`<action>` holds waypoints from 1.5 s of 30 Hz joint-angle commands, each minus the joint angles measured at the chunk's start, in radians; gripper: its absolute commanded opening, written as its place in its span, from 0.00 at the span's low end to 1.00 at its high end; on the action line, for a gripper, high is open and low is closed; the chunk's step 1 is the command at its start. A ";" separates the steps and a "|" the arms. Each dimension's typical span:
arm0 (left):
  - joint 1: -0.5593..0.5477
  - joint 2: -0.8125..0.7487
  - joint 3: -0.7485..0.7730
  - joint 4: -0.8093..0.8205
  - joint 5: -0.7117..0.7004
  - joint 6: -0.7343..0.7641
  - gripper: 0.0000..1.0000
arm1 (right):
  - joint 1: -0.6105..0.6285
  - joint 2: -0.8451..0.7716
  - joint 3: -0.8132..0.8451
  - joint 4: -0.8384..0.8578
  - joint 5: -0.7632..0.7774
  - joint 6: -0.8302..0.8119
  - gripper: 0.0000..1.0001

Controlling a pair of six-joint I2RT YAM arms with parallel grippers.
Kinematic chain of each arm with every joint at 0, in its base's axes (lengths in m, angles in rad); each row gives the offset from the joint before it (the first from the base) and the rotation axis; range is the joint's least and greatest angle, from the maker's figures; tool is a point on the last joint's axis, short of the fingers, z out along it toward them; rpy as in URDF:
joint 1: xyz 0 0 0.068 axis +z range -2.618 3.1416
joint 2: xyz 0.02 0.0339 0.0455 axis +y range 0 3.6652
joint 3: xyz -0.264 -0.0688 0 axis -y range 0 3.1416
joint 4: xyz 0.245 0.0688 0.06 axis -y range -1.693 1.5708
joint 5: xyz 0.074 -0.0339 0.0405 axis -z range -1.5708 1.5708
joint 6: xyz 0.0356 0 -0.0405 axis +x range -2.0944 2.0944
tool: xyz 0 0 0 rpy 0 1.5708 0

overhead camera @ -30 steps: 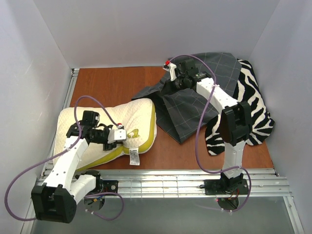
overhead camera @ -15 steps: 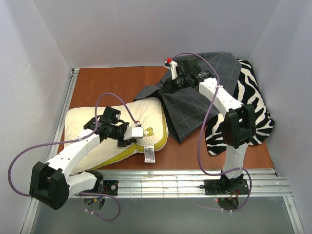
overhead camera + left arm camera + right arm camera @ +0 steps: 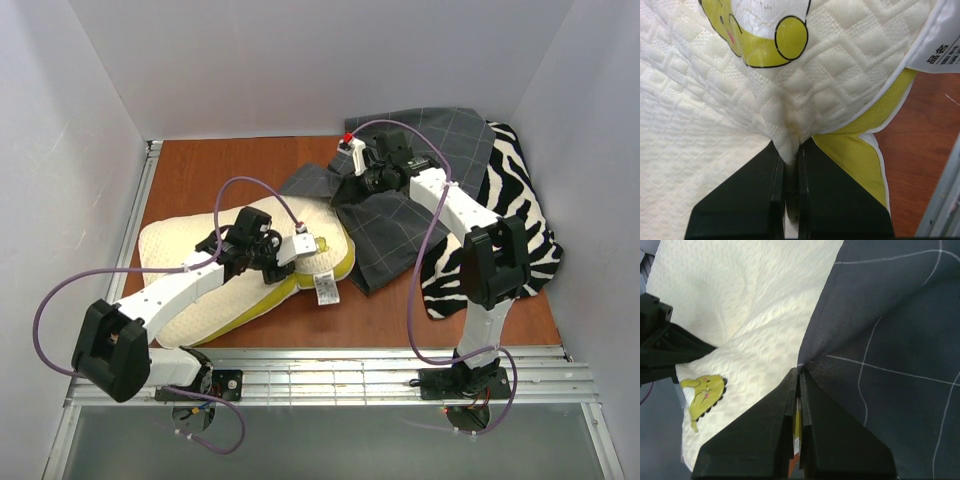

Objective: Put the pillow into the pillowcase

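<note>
Pillow point(image 3: 185, 252) with yellow cartoon logo point(image 3: 762, 32), white tag point(image 3: 941, 46)

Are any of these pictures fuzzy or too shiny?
Left wrist view: the pillow has sharp, evenly lit dimples and no glare. Right wrist view: the pillowcase looks a bit soft, and the left arm at the edge is dark and blurry. Top view: even light, no glare.
</note>
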 commanded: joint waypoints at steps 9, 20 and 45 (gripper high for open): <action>0.018 0.131 0.060 0.130 0.099 -0.119 0.00 | 0.005 -0.180 -0.203 -0.013 0.299 -0.096 0.63; 0.163 0.253 0.139 0.127 0.315 -0.151 0.00 | 0.005 -0.359 -0.627 0.145 0.357 -0.120 0.68; 0.166 0.352 0.162 0.148 0.090 -0.165 0.00 | 0.054 -0.344 -0.580 0.208 0.371 -0.037 0.01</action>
